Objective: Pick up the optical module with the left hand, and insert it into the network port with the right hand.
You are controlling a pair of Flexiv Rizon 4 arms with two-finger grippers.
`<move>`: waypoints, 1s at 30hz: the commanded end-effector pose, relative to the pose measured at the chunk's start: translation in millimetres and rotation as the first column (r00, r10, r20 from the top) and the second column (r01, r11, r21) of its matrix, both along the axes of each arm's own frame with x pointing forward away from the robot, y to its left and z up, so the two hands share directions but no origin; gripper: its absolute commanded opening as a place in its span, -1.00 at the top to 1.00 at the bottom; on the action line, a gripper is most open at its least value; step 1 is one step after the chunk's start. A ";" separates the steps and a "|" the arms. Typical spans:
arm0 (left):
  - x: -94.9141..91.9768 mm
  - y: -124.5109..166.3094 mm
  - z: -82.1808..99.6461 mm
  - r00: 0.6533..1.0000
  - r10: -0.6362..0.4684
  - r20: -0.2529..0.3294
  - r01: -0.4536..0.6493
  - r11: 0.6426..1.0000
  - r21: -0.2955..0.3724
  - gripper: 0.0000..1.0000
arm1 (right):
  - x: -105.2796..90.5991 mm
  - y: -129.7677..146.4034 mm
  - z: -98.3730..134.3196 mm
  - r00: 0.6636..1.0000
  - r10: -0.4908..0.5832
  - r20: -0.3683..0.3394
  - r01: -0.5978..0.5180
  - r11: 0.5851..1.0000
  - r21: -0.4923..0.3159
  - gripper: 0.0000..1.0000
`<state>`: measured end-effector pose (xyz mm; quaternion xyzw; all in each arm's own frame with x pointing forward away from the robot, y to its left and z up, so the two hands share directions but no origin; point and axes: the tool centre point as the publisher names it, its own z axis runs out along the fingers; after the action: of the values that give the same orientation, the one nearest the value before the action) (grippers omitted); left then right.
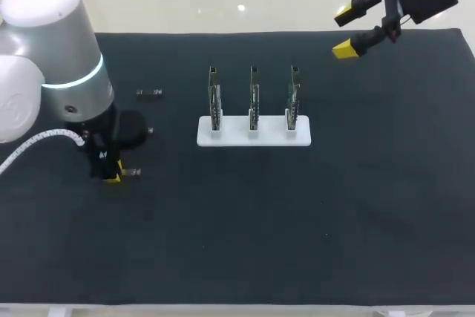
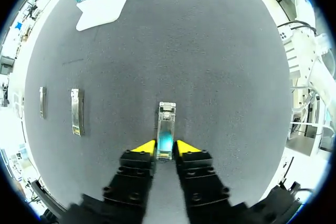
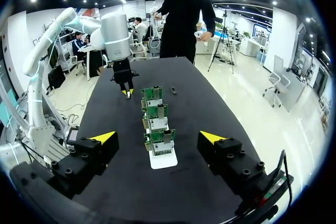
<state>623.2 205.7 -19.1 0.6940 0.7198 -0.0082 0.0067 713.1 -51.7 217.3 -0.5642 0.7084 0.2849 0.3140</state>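
Module lies flat on the dark mat, well left of the stand; left gripper is down on it, tips closing around its near end, likely ready to lift. Right gripper hangs wide open and empty behind the stand's right end, probably waiting for the handover. A spare lies left of the stand too
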 end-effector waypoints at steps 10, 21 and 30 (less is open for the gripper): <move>4.4 -4.7 30.4 0.998 0.046 -0.038 -0.051 0.992 -0.117 1.00 | -0.3 -0.1 -0.2 1.000 0.000 0.001 0.000 1.000 0.002 -1.00; 12.8 -18.1 102.1 0.975 0.220 -0.040 -0.219 0.905 -0.366 1.00 | -0.3 -0.1 -0.2 1.000 0.000 0.001 0.000 1.000 0.002 -1.00; 32.6 -24.8 159.2 0.938 0.327 -0.116 -0.335 0.762 -0.554 1.00 | -0.3 -0.1 -0.2 1.000 0.000 0.001 0.000 1.000 0.002 -1.00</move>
<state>656.4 169.9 129.9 0.5316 0.8066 -0.1888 0.1768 713.1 -51.7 217.3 -0.5642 0.7084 0.2849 0.3140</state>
